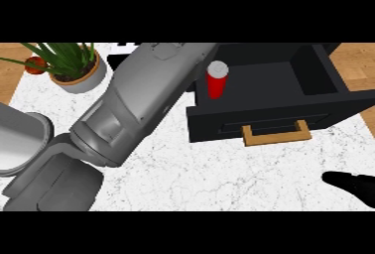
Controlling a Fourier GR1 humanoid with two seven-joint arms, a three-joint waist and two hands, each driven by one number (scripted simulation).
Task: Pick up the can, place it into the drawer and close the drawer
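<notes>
Red can (217,82), cylindrical, with a pale silver-white top; it stands upright inside the drawer (322,106), in the left part of the compartment, close to the left wall and apart from the front panel. Drawer: black, box-shaped, pulled open, its dark interior exposed; the front panel faces the near side and carries a tan, wood-coloured bracket handle (276,134) at its middle. The drawer sits at the far right of the counter (219,173), which is white marble with fine grey veining. Left forearm (139,104): grey, large in the view, running from the lower left up toward the far centre, its upper end lying just left of the can and overlapping the drawer's left edge. The left hand itself does not show; the forearm's bulk covers that spot, so whether its fingers are apart, together or touching the can cannot be told. Right hand (353,186): black, seen only in part at the near right edge, low over the counter, well apart from the drawer and the can; it holds nothing that shows, and how far its fingers are spread cannot be told from the portion visible. Potted plant (70,64): green blade leaves in a pale round pot, far left of the counter. Grey rounded body (18,141): at the left edge, partly cut off, nature unclear.
</notes>
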